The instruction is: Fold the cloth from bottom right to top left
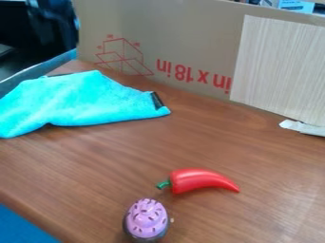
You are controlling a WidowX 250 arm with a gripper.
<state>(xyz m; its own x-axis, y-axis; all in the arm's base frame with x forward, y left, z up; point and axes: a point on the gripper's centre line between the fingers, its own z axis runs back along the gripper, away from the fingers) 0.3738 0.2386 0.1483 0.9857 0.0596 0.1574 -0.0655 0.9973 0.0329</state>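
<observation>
Leftward, turquoise cloth [82, 99] before cardboard [190, 35], red pepper [198, 181] near purple toy [147, 219], cannot tell end effector state

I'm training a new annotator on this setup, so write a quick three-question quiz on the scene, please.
1. True or false: the red pepper has its green stem towards the view's left.
2. Fill in: the purple-topped toy is dotted with ____ specks.
3. Which lies closest to the cardboard? A) red pepper B) turquoise cloth C) purple-topped toy

Key: 1 true; 2 dark; 3 B
</observation>
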